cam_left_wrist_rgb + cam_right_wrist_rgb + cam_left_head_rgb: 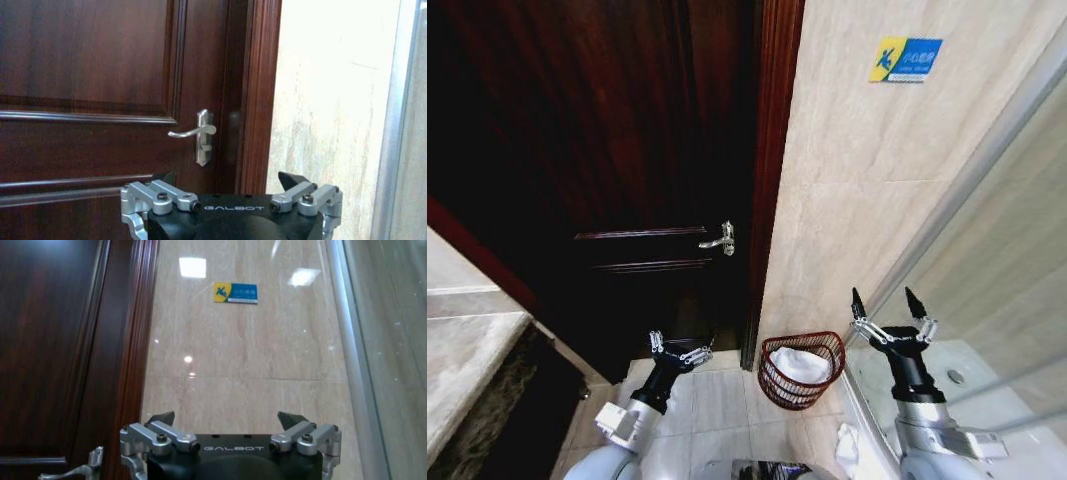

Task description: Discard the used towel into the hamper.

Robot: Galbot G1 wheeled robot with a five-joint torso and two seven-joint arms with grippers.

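The hamper (pixel 769 372), a small round reddish-brown wire basket, stands on the tiled floor against the beige wall, just right of the door frame. Something white and cloth-like, which I take for the towel (pixel 805 364), lies inside it. My left gripper (pixel 681 343) (pixel 230 176) hovers open and empty to the left of the hamper, facing the dark door. My right gripper (pixel 885 300) (pixel 227 416) is raised open and empty to the right of the hamper and above it, facing the wall.
A dark wooden door (pixel 627 150) with a silver lever handle (pixel 721 239) (pixel 197 132) is shut ahead. A glass shower screen (pixel 1007 250) runs along the right. A stone counter (pixel 467 360) is at the left. A small white object (pixel 847 440) lies on the floor by the shower edge.
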